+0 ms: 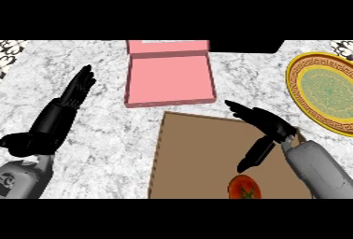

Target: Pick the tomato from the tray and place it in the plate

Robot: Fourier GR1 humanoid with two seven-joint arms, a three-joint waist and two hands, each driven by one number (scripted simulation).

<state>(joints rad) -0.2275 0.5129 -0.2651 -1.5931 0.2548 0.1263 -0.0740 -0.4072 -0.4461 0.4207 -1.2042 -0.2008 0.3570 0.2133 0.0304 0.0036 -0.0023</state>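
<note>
While tomato lies on tray, plate sits apart

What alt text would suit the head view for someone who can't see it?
The right robot hand hovers open over a brown tray, just beyond a red tomato at its near edge. A yellow-rimmed green plate lies to the right, a pink box behind, and the left robot hand rests open at left.

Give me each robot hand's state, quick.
Left robot hand: open, holding nothing.
Right robot hand: open over the tray, tomato not held.
</note>
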